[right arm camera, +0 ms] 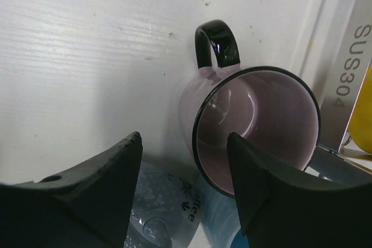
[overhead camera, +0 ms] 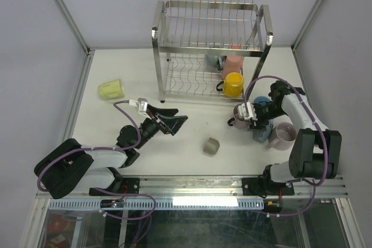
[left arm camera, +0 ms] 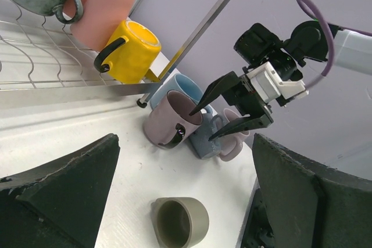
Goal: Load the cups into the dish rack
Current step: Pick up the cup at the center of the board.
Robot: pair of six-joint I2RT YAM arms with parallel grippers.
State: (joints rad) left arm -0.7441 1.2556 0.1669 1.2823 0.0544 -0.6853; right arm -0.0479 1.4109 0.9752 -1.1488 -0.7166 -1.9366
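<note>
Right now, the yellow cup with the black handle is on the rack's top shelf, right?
No. The yellow cup with the black handle is on the bottom shelf of the rack, not the top one. The top external view shows it.

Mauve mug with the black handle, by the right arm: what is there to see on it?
The glossy mauve ceramic-looking mug has a black loop handle and a thin black rim; its paler inside is empty. It stands upright on the white table beside a leg of the steel wire rack, crowded against a grey-blue printed mug. The right pincer hangs open over it, one finger above the mouth, one outside the wall; whether they touch is unclear.
</note>
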